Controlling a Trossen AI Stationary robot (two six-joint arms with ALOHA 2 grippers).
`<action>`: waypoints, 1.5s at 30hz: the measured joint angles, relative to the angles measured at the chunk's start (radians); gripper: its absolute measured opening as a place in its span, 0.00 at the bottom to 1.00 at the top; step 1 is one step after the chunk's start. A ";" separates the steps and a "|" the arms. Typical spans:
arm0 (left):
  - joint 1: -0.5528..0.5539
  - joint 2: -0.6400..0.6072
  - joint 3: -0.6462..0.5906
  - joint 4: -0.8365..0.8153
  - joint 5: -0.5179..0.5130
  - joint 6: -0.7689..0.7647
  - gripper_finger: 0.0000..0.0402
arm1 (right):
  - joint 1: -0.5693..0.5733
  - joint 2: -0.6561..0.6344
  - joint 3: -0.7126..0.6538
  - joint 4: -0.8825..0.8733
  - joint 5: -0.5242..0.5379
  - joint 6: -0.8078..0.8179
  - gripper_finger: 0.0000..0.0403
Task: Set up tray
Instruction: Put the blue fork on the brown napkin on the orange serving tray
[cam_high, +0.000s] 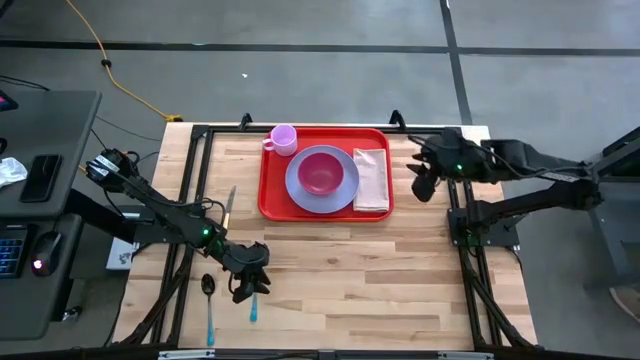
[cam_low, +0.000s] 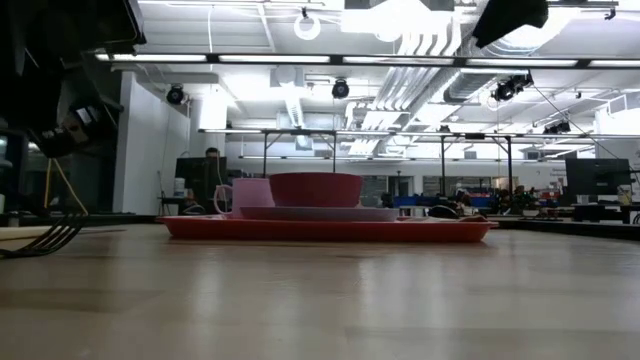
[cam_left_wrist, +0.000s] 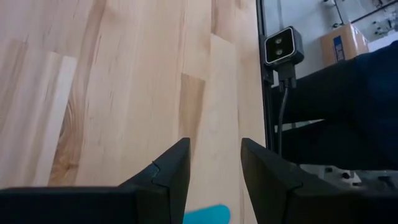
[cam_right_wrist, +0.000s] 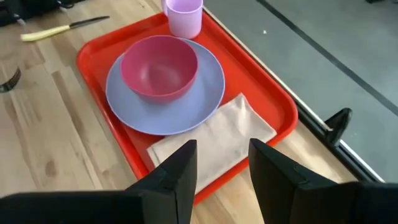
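The red tray (cam_high: 268, 198) lies at the table's far middle and shows in the right wrist view as tray (cam_right_wrist: 264, 87) and in the low view as tray (cam_low: 320, 230). On it rest a lavender plate (cam_high: 292, 182) with a pink bowl (cam_high: 320, 172), a pale pink cup (cam_high: 284, 138) and a tan napkin (cam_high: 371, 180). My left gripper (cam_high: 250, 280) is open near the near-left corner, over the upper end of a teal-handled utensil (cam_high: 253, 308); the teal handle (cam_left_wrist: 208, 214) shows far back between its fingers (cam_left_wrist: 214, 146), and touch cannot be told. My right gripper (cam_high: 423, 183) hangs open just right of the tray, looking down on the napkin (cam_right_wrist: 217, 140).
A yellow-handled knife (cam_high: 228, 207) lies left of the tray. A spoon (cam_high: 208, 286) with a teal handle lies left of my left gripper. Bare wood spans the table's near middle and right. A small camera (cam_left_wrist: 283, 46) stands at the near edge.
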 joint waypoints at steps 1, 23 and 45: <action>0.000 0.000 0.000 0.002 0.000 0.010 0.43 | 0.021 -0.006 0.000 -0.011 0.016 0.014 0.31; 0.001 0.000 0.000 0.047 -0.054 0.106 0.43 | 0.409 -0.059 0.000 -0.341 0.350 0.341 0.31; 0.002 0.000 0.000 0.151 -0.028 0.093 0.43 | 0.419 -0.404 -0.348 0.012 0.143 0.272 0.31</action>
